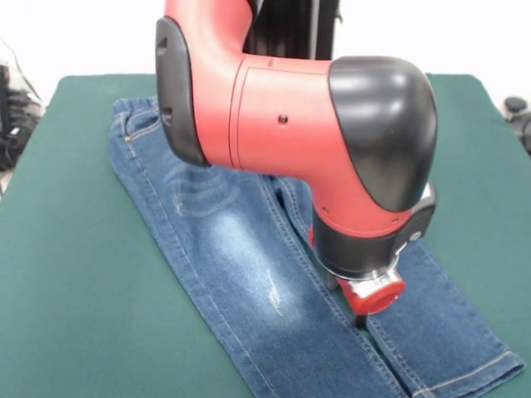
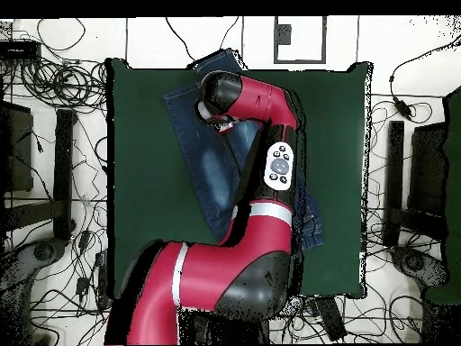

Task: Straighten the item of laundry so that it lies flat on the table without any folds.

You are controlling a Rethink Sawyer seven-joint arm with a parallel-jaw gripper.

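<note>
bare table (image 1: 75,290) beside jeans (image 1: 241,274), arm (image 1: 290,124) looming over them

Green table (image 1: 75,274) w/ jeans (image 1: 241,274) spread diagonally (legs side by side)

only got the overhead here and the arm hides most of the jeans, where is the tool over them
observer: In the front view the tool points down at the line where the two legs of the jeans meet, nearer the hems than the waistband.
operator: any folds in the legs
observer: None that I can see. The leg with the faded patch lies flat, with only faint creases near the hip. The arm hides part of the other leg.
operator: and the hems
observer: The one hem in the picture lies spread and unfolded on the table.
</note>
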